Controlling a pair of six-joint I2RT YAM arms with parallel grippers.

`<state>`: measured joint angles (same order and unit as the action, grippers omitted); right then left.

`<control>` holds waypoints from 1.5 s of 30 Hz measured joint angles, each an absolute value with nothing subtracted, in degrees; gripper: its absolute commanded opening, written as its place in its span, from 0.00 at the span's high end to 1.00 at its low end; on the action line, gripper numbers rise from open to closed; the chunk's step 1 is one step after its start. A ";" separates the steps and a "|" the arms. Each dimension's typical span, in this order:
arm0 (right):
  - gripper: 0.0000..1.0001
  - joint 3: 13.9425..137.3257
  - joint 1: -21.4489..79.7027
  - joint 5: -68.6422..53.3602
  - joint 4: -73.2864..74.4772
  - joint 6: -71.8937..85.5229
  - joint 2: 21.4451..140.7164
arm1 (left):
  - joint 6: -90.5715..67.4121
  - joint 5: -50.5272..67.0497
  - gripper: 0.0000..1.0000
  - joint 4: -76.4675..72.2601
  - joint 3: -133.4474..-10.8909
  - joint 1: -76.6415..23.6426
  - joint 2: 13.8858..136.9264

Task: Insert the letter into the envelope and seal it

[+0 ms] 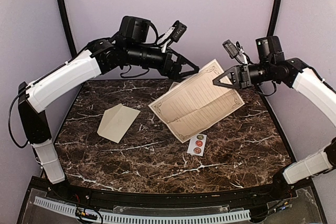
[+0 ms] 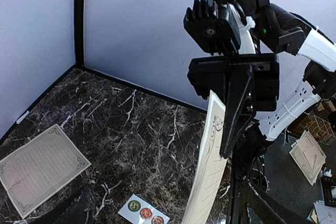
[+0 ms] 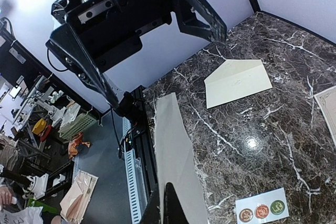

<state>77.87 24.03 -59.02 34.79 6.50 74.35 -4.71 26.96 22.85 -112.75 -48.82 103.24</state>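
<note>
While the letter was held up off the table, no part of the task could be counted as done. The right gripper was seen pressed together on 1 edge of the letter. From there the paper ran edge-on toward the left gripper, whose fingers were spread. The letter's far edge was seen near 1 of those fingers but, as far as could be judged, was not clamped by them. The envelope was seen flat on the table, well apart from both grippers, below the left one and on its outer side, with nothing touching it. All the steps were judged to remain: the letter brought to the envelope and slid in, the flap shut, and a seal made, perhaps with 1 of the 3 stickers seen below the grippers.

Several things were hard to make out. Whether the flap was open or folded down could not be told. A 2nd sheet was shown flat on the table in the left wrist view, but from above it was almost wholly covered by the letter. The right fingertips were seen only at the bottom of their own view, so the pinch was judged mainly from above.
</note>
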 measured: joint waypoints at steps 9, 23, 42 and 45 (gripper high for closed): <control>1.00 77.89 26.87 -58.96 37.47 3.90 74.74 | -0.14 33.78 0.15 30.63 -112.95 -49.58 105.58; 1.00 77.23 27.22 -54.35 35.05 8.01 75.16 | 2.79 41.93 1.00 37.78 -111.57 -49.67 106.80; 0.01 67.48 13.63 -49.60 5.65 27.16 58.22 | -18.44 36.73 1.00 0.82 -89.27 -47.29 86.02; 0.01 63.92 13.56 -50.37 -0.16 29.58 57.82 | -22.31 36.38 1.00 -4.10 -89.27 -46.24 84.23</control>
<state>63.92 13.56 -50.37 -0.16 29.58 57.82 -22.31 36.38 -4.10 -89.27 -46.24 84.23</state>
